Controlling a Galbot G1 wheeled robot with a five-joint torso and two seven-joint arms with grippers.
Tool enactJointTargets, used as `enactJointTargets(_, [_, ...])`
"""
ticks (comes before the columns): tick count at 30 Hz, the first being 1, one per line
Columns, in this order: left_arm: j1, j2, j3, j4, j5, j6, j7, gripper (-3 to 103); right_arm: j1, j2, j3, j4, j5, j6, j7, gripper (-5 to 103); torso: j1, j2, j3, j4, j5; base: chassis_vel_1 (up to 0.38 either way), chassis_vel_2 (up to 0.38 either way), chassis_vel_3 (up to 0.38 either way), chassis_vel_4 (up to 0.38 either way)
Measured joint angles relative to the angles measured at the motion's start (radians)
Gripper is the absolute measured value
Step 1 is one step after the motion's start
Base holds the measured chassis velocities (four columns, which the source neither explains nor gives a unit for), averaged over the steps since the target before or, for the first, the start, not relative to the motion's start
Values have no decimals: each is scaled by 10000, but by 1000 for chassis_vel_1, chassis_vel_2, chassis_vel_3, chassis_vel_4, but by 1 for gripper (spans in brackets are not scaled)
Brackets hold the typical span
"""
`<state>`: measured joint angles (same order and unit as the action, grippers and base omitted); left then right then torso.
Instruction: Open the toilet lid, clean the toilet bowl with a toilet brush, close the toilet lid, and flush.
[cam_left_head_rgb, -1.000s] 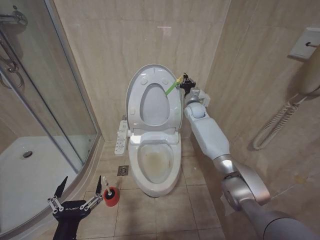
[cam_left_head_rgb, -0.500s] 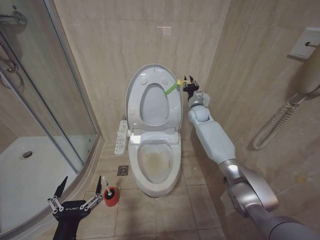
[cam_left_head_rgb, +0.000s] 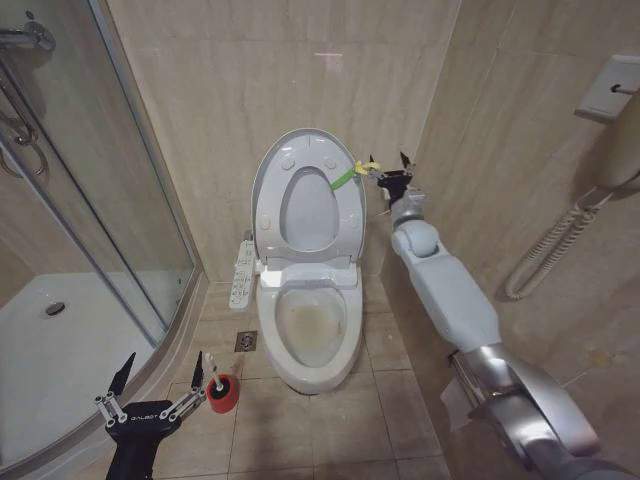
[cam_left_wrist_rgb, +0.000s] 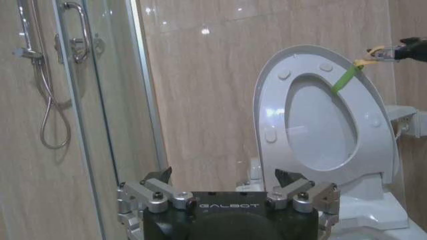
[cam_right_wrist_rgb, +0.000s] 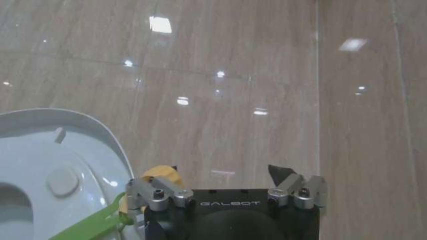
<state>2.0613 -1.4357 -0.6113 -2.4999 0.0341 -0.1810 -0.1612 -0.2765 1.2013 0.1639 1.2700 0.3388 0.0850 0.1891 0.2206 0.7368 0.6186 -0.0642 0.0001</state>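
The toilet lid (cam_left_head_rgb: 306, 195) stands upright; the right claw (cam_left_head_rgb: 388, 167) spreads open beside its tag, and the left claw (cam_left_head_rgb: 160, 385) gapes near the half-hidden toilet brush (cam_left_head_rgb: 214, 379).

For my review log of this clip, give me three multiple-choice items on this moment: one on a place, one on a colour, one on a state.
1. Where is the toilet brush?
A. In the red holder on the floor
B. In the toilet bowl
C. In the shower tray

2. What colour is the tag on the toilet lid?
A. Blue
B. Yellow-green
C. Black

3. How does the lid stand?
A. Shut
B. Raised against the wall
C. Removed

Answers:
1 A: its handle rises from the red holder beside the open left gripper.
2 B: the strip shows yellow-green beside the open right gripper.
3 B: the toilet bowl lies uncovered.
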Motion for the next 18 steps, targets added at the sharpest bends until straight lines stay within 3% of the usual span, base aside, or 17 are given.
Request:
enactJointTargets(3, [0,0,0,0,0,0,0,100,-264,-169,8,230,81,-23,-13,79,0,0,0,1,0,0,0,0,0])
enactJointTargets(4, [0,0,0,0,0,0,-1,100,-411,-232,5,347,116,-29,-21,100,0,0,0,1,0,0,0,0,0])
enactJointTargets(18, [1,0,0,0,0,0,0,100,-1441,-230,-419,1576,706,-205,-4,100,0,0,0,4,-2,0,0,0,0])
